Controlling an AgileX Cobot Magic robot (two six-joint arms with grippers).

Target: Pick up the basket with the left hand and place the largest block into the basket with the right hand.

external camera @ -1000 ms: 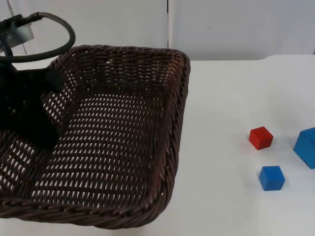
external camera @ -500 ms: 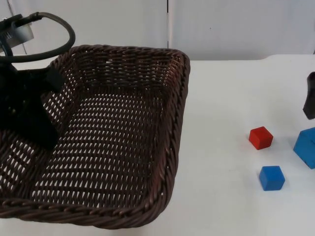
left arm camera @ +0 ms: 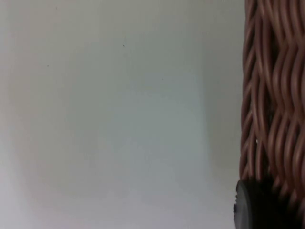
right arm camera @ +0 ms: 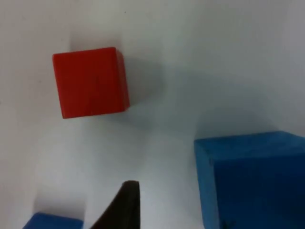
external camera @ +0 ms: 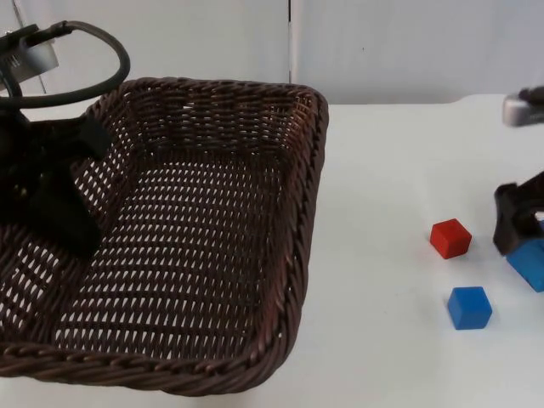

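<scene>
Leftmost, the left gripper sat at the left wall of the dark brown wicker basket, its black body lying over the weave, so the top view did not settle whether its fingers were clamped or slack. From the left wrist, the basket's woven wall stood close against a black fingertip, with the white table beside it. The basket took up the left half of the table and reached back toward the grey partition wall.

Further right lay three blocks, well apart from the basket. A small red block lay nearest the basket, and a small blue block lay nearer the table's front edge. The largest block, a blue one, sat at the far right, partly cut off by the picture's edge. The right gripper was right over that large block, between it and the red one; its fingers were spread wide. From the right wrist, the red block, the large blue block and a corner of the small blue block were seen around one dark fingertip.
</scene>
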